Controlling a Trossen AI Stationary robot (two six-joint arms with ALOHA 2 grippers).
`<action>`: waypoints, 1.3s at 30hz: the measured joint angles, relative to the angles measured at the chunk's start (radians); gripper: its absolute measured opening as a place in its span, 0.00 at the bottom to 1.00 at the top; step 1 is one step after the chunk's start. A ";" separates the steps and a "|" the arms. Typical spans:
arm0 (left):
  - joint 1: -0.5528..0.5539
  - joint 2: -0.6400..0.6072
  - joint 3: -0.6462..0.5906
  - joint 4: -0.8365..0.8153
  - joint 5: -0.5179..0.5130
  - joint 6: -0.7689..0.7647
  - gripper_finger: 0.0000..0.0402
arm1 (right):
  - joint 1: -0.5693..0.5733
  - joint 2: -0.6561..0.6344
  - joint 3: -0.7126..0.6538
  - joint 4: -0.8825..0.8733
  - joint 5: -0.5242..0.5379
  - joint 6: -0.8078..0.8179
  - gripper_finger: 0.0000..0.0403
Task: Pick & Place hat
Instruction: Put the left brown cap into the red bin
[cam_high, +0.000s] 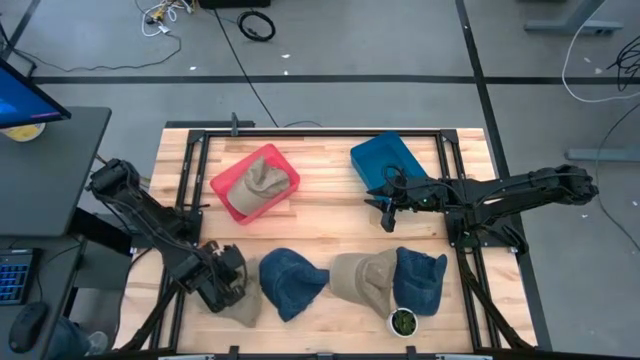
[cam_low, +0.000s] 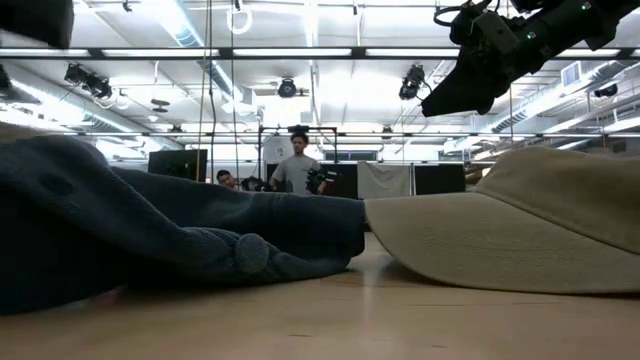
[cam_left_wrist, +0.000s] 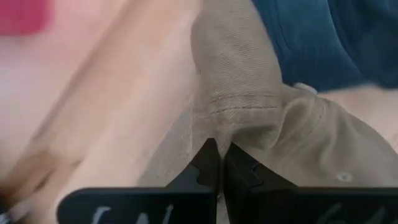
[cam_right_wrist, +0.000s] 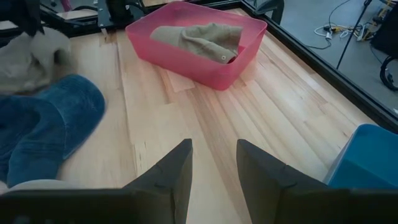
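A tan hat (cam_high: 243, 305) lies at the table's near left, under my left gripper (cam_high: 226, 281), which is shut on it. Beside it lie a blue denim hat (cam_high: 291, 284), a second tan hat (cam_high: 364, 278) and another blue hat (cam_high: 421, 281). A red bin (cam_high: 222, 186) at the far left holds a tan hat (cam_high: 263, 180). My right gripper (cam_high: 388, 212) hovers open above bare wood, near the blue bin (cam_high: 386, 158). In the right wrist view its fingers (cam_right_wrist: 176, 171) point toward the red bin (cam_right_wrist: 186, 59). My left gripper (cam_left_wrist: 219, 163) pinches a bunched fold of the tan hat's cloth (cam_left_wrist: 219, 127) between its two fingertips (cam_left_wrist: 205, 162). It comes from above, slanting. The cloth puckers toward the fingers and the hat's crown (cam_left_wrist: 323, 149) spreads out beyond them. Whether the hat is clear of the table cannot be seen.
A small round green thing (cam_high: 403, 321) sits at the near edge by the right-hand hats. A black frame (cam_high: 320, 131) borders the table. Bare wood lies between the two bins and the row of hats. In the low view, people stand in the room behind.
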 joint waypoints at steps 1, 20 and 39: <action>0.000 0.000 0.033 -0.058 -0.004 -0.023 0.02 | 0.000 0.000 0.000 0.000 0.000 0.000 0.32; 0.322 -0.019 0.351 -0.616 -0.602 -0.238 0.02 | 0.000 0.000 0.000 0.000 0.000 0.000 0.32; 0.746 -0.004 0.319 -0.501 -0.629 0.040 0.02 | 0.000 0.000 0.000 -0.008 0.000 0.000 0.32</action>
